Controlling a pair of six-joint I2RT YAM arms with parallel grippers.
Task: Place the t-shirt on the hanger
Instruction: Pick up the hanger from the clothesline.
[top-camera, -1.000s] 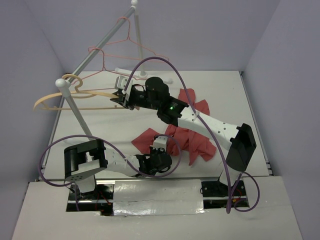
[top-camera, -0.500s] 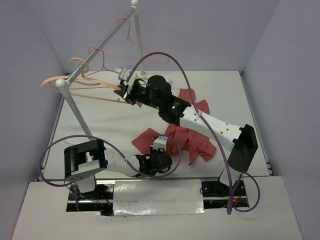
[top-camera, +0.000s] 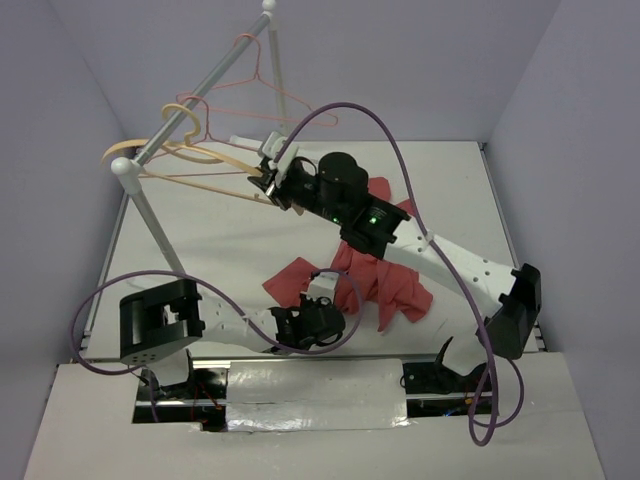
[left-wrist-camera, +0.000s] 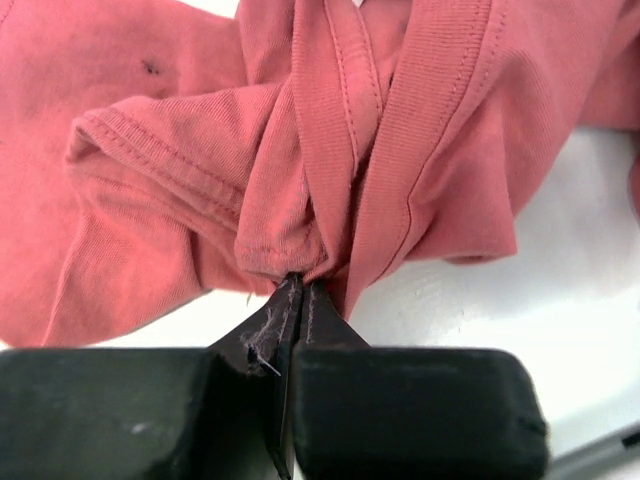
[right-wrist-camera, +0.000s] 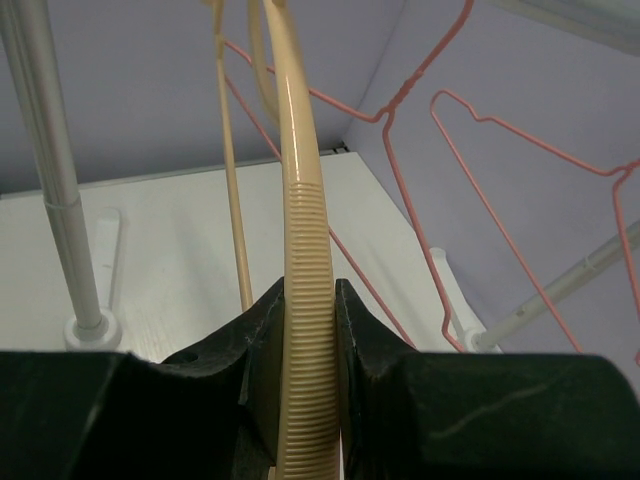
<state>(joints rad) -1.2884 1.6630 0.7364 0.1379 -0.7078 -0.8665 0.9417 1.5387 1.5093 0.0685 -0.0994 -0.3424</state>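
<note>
The faded-red t-shirt (top-camera: 385, 275) lies crumpled on the white table right of centre. My left gripper (top-camera: 318, 303) is shut on a bunched fold of the t-shirt (left-wrist-camera: 330, 170) at its near-left edge; in the left wrist view my left gripper (left-wrist-camera: 298, 290) pinches cloth at its tips. The pale beige hanger (top-camera: 190, 165) hangs by its hook on the grey rail (top-camera: 205, 85). My right gripper (top-camera: 268, 182) is shut on the right shoulder arm of the hanger (right-wrist-camera: 303, 250), clamping its ribbed part, where my right gripper (right-wrist-camera: 305, 295) shows.
Thin pink-red wire hangers (top-camera: 250, 95) hang farther along the rail, also in the right wrist view (right-wrist-camera: 470, 130). The rack's white front post (top-camera: 150, 225) stands at the left, its foot (right-wrist-camera: 92, 325) on the table. Purple cables loop over both arms. Lilac walls enclose the table.
My right gripper has moved right and away along the rail with the beige hanger, whose hook has slid up the rail. The right arm's base link swung right. The left gripper stayed put.
</note>
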